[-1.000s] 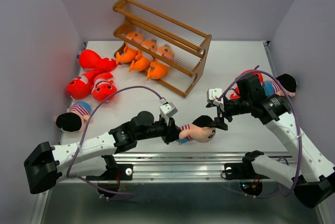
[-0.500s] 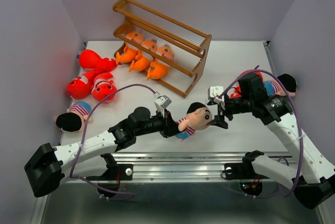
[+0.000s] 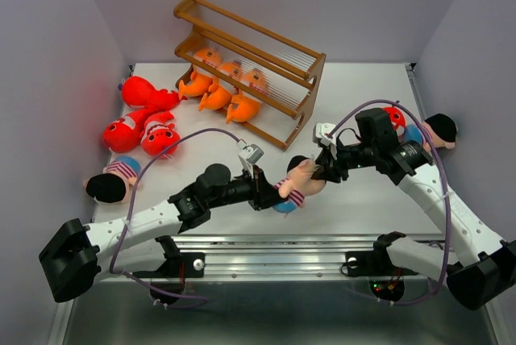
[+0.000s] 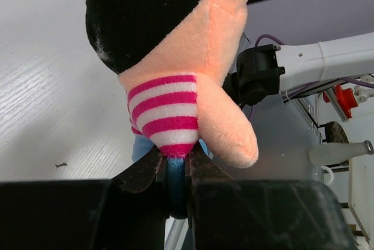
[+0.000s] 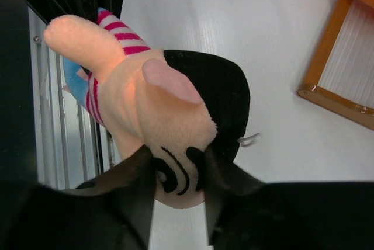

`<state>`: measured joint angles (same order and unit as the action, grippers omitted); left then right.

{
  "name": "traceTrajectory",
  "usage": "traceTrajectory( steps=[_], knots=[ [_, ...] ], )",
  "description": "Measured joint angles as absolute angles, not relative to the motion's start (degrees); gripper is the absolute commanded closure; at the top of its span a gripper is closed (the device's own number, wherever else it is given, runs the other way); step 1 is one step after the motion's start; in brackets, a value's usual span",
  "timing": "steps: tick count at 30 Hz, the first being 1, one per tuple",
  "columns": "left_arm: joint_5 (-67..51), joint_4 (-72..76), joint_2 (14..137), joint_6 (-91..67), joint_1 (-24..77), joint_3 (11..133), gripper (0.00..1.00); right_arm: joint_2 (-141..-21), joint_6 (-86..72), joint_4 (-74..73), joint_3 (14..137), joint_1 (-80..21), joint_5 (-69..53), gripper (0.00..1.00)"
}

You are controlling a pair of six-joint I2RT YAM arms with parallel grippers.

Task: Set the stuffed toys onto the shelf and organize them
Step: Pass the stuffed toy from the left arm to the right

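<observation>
Both arms stretch low, wrists angled inward, meeting tip to tip. The left gripper [image 3: 263, 187] pinches the doll [image 3: 297, 182] at its base; the right gripper [image 3: 322, 169] clamps its face.

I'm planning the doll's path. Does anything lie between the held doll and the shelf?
Nothing visible: bare table separates the doll, held by the left claw and right claw, from the shelf. Three orange fish already fill part of its bottom tier; the upper tiers look free.

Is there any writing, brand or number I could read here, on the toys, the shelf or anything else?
No readable text anywhere.
The doll has black marks that are a stitched face, not letters.
The shelf, red toys and orange toys show no lettering.
</observation>
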<state>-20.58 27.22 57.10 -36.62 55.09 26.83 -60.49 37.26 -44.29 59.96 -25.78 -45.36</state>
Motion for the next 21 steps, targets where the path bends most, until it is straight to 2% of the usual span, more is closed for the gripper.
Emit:
traceTrajectory(
  steps=[1, 3, 4, 5, 6, 7, 8, 21],
  knots=[
    [-20.6, 27.4, 57.1, -36.6, 55.1, 26.8, 1.00, -60.5, 36.9, -44.1, 59.9, -25.8, -46.2, 0.88],
    [-20.6, 27.6, 57.1, -36.5, 55.1, 26.8, 0.86, -60.5, 36.5, -43.8, 59.9, -25.7, -47.0, 0.97],
    [-20.5, 27.6, 57.1, -36.3, 55.1, 26.8, 0.75, -60.5, 36.3, -43.6, 59.9, -25.7, -47.2, 0.99],
    [-20.3, 27.6, 57.1, -35.9, 55.1, 26.8, 0.50, -60.5, 36.1, -43.4, 59.9, -25.6, -47.3, 0.99],
    [-20.1, 27.6, 57.1, -35.5, 55.1, 26.8, 0.38, -60.5, 36.0, -43.3, 59.9, -25.5, -47.2, 0.99],
    [-19.9, 27.4, 57.1, -34.5, 55.1, 26.8, 0.11, -60.5, 35.9, -43.1, 59.9, -25.5, -46.8, 0.99],
    [-19.4, 27.1, 56.9, -33.7, 55.1, 26.8, 0.02, -60.5, 35.6, -43.1, 59.9, -25.5, -46.5, 0.99],
    [-6.6, 15.0, 47.0, -20.1, 56.6, 29.1, 0.01, -65.0, 29.0, -42.9, 60.1, -23.9, -40.4, 0.99]
  ],
)
